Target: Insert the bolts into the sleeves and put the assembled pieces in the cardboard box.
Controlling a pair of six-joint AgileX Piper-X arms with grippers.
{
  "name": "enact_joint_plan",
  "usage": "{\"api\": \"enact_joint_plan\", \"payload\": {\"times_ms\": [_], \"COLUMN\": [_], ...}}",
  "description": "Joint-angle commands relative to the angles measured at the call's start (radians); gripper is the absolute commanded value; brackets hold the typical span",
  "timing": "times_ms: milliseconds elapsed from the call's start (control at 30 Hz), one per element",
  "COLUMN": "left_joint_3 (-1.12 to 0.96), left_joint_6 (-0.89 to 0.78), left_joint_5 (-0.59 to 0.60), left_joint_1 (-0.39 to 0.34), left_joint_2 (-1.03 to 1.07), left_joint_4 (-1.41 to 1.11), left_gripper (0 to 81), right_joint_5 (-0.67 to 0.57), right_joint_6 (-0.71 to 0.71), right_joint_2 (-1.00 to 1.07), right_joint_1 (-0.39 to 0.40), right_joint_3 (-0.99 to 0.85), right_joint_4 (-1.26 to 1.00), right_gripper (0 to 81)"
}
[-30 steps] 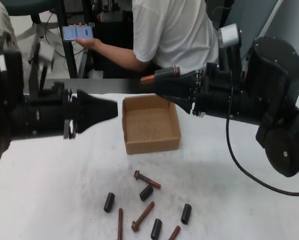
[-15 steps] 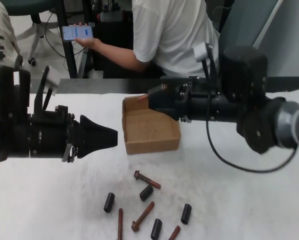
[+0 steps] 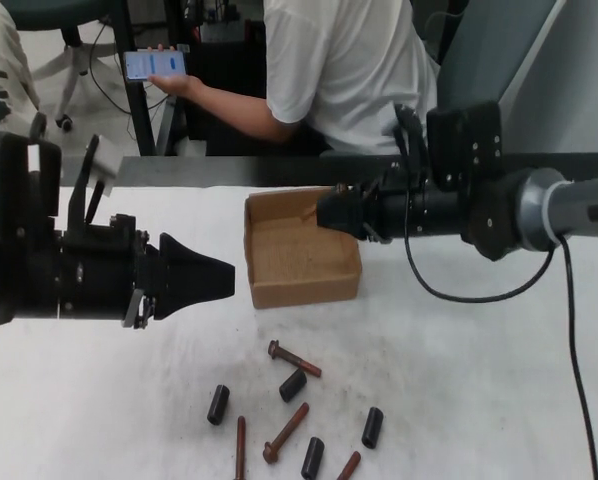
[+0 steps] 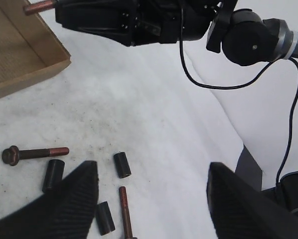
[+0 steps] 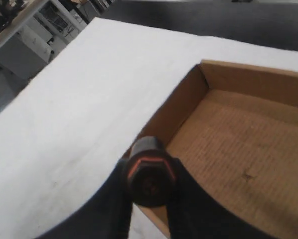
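Note:
My right gripper (image 3: pixel 326 211) is shut on a rust-coloured bolt (image 5: pixel 150 175) and holds it over the open cardboard box (image 3: pixel 304 290). The bolt's hex head faces the right wrist camera. Its threaded tip (image 4: pixel 38 7) sticks out past the fingers above the box wall (image 4: pixel 34 74), and the fingers hide the rest of the shank. My left gripper (image 4: pixel 154 199) is open and empty, to the left of the box and above the loose parts. Several bolts (image 3: pixel 294 358) and black sleeves (image 3: pixel 293 385) lie scattered on the white table near its front.
The box floor (image 5: pixel 248 164) is bare cardboard. A black cable (image 3: pixel 449 290) hangs from the right arm to the right of the box. A person in a white shirt sits behind the table's far edge, holding a phone.
The right arm has swung down and stretched out, bringing the held bolt low over the box. The left arm dropped slightly and then stayed still. The loose parts have not moved.

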Motion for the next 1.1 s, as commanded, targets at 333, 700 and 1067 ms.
{"api": "enact_joint_plan", "payload": {"times_ms": [333, 700, 1067], "left_joint_3": [-0.001, -0.001, -0.001], "left_joint_6": [0.008, 0.016, 0.016], "left_joint_5": [0.006, 0.006, 0.006], "left_joint_1": [-0.004, -0.004, -0.004], "left_joint_2": [-0.013, -0.013, -0.013], "left_joint_4": [-0.004, -0.004, -0.004], "left_gripper": [59.0, 59.0, 59.0], "right_joint_5": [0.044, 0.058, 0.078], "right_joint_6": [-0.073, -0.087, -0.115], "right_joint_2": [0.055, 0.079, 0.106], "right_joint_1": [0.003, 0.003, 0.005], "right_joint_3": [-0.022, -0.024, -0.139], "right_joint_4": [0.082, 0.101, 0.172], "right_gripper": [0.8, 0.8, 0.8]}}
